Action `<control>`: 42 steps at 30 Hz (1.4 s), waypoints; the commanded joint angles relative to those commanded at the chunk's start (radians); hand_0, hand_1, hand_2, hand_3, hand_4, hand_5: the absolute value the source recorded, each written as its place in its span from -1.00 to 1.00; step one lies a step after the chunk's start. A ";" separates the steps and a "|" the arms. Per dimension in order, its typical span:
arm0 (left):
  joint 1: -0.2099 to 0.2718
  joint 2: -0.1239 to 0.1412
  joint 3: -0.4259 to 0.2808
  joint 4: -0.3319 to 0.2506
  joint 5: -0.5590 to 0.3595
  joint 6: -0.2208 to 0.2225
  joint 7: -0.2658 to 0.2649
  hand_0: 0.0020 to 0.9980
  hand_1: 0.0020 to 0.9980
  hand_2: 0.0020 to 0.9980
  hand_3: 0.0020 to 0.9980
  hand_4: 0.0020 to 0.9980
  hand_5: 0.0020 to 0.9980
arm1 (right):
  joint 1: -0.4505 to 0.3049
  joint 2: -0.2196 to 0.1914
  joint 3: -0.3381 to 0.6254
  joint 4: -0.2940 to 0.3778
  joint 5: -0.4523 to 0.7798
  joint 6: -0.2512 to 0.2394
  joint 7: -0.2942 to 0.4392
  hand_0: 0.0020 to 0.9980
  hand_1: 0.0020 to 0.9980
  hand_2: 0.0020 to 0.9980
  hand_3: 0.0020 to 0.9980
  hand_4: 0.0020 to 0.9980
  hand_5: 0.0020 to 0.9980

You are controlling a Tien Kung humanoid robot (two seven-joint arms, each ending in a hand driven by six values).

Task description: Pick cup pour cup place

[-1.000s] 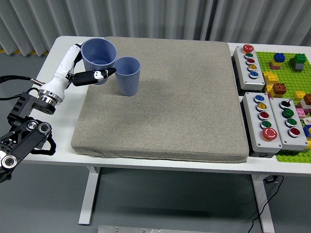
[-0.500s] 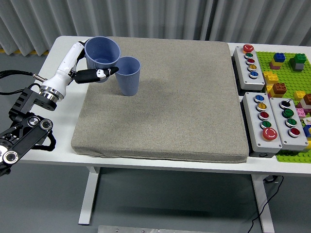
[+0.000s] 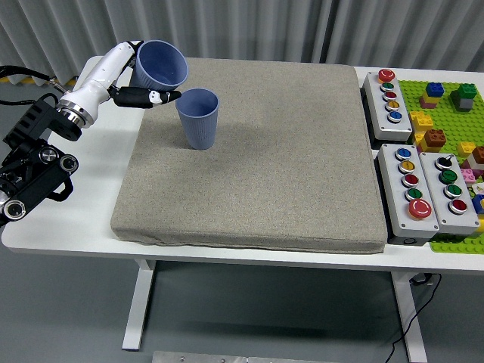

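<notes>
L hand (image 3: 136, 79) clamped on tilted blue cup (image 3: 161, 65) above standing blue cup (image 3: 199, 118); prob. light, stiff plastic, slick-ish, so grip mid-wall w/ thumb opposed.

L hand (image 3: 130, 79) grips a blue cup (image 3: 162, 65) held above the grey mat (image 3: 257, 159), tilted w/ its mouth toward a second blue cup (image 3: 199, 118) standing upright on the mat just beside it. Contents of either cup can't be made out. Button boxes (image 3: 418, 181) and brick plate (image 3: 454, 106) sit at the table's (image 3: 91, 219) right
</notes>
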 joint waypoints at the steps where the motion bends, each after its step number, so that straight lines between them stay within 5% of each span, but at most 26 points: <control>1: -0.018 0.002 0.018 0.008 0.024 -0.007 0.008 -0.01 0.01 0.01 0.02 0.69 -0.62 | 0.001 0.000 -0.001 0.000 0.002 -0.001 0.000 0.29 0.20 0.01 0.16 -1.00 -1.00; 14: -0.150 0.004 0.142 0.082 0.133 -0.046 0.041 0.00 0.01 0.01 0.03 0.69 -0.62 | 0.011 -0.004 -0.009 0.000 0.018 -0.005 0.000 0.29 0.20 0.01 0.16 -1.00 -1.00; 42: -0.242 -0.005 0.225 0.152 0.417 -0.117 0.084 0.02 -0.01 0.00 0.03 0.68 -0.60 | 0.014 -0.007 -0.016 0.000 0.028 -0.007 0.000 0.29 0.20 0.01 0.16 -1.00 -1.00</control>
